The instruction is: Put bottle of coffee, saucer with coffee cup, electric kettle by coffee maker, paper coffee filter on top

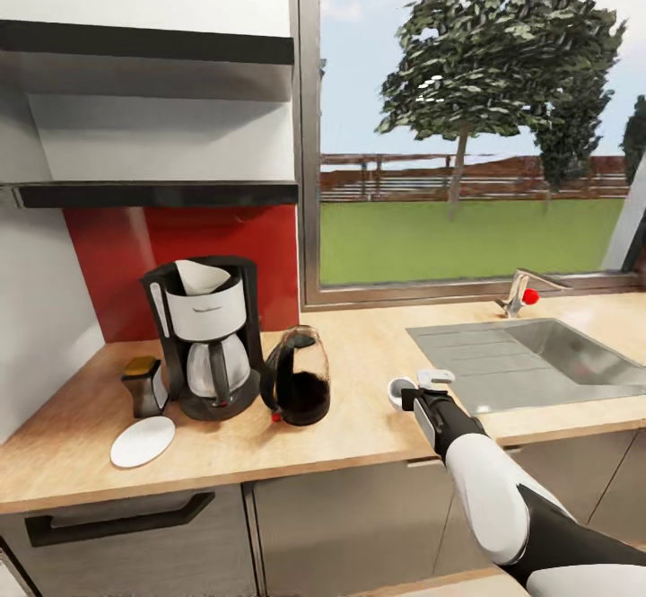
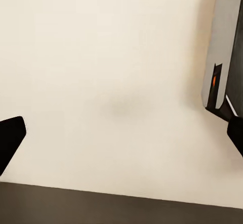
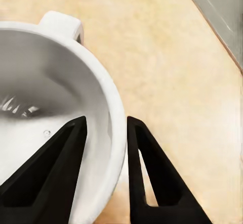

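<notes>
The black and white coffee maker (image 1: 211, 346) stands on the wooden counter (image 1: 359, 440) with a paper filter (image 1: 199, 276) in its top. Left of it sits the small coffee bottle (image 1: 144, 386), and the white saucer (image 1: 143, 442) lies in front of that. The dark electric kettle (image 1: 299, 380) stands right of the maker. My right gripper (image 1: 420, 390) is shut on the rim of the white coffee cup (image 1: 397, 392), low over the counter left of the sink. One finger (image 3: 55, 173) is inside the coffee cup (image 3: 45, 82), the other outside. My left gripper (image 2: 121, 128) is open over a beige surface.
A steel sink (image 1: 547, 359) with a tap (image 1: 520, 292) is set into the counter at the right, under the window. Two dark shelves (image 1: 152, 193) hang above the coffee maker. Grey cabinet fronts (image 1: 332, 507) run below the counter edge.
</notes>
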{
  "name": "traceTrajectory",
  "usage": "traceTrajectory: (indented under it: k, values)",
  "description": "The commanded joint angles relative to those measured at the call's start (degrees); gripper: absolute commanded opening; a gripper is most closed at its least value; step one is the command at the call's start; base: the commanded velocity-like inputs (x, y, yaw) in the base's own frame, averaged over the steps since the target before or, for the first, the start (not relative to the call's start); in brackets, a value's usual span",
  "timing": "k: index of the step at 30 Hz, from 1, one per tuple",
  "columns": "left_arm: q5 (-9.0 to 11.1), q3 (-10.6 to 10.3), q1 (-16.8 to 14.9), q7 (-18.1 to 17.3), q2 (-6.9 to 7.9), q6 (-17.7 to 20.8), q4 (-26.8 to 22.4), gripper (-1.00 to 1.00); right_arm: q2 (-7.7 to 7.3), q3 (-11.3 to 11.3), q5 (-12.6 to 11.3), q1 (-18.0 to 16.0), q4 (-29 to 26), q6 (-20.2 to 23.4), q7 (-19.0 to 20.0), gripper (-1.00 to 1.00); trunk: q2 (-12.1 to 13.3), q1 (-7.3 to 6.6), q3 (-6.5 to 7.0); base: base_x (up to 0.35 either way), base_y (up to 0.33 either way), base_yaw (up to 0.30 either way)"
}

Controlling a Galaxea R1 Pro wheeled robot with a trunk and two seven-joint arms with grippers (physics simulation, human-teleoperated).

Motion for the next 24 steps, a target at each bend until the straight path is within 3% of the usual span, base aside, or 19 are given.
traceTrajectory:
  k: [1,16,17,24]
  values:
    - [-0.62,0.48,-0.06,0.16,0.01,-0.30,0.11,1.00,0.06,-0.23,0.25,-0.05,-0.07,0.27,0.05,-1.00,-0.11,0.01,-0.08,-0.201,0.260,-0.107]
    - [-0.65,0.48,-0.07,0.15,0.01,-0.29,0.11,1.00,0.12,-0.38,0.00,-0.05,-0.13,0.24,0.05,-1.00,-0.11,0.01,-0.03,-0.033,0.297,-0.014]
    - [-0.68,0.46,-0.05,0.16,0.01,-0.23,0.11,1.00,0.09,-0.27,-0.01,-0.04,-2.78,0.19,0.04,-1.00,-0.11,0.01,0.03,-0.046,0.305,-0.173]
    - [-0.67,0.42,-0.05,0.16,0.01,-0.21,0.11,1.00,0.04,-0.30,-0.01,-0.02,-3.01,0.18,0.05,-1.00,-0.11,0.01,0.50,-0.075,0.305,-0.198]
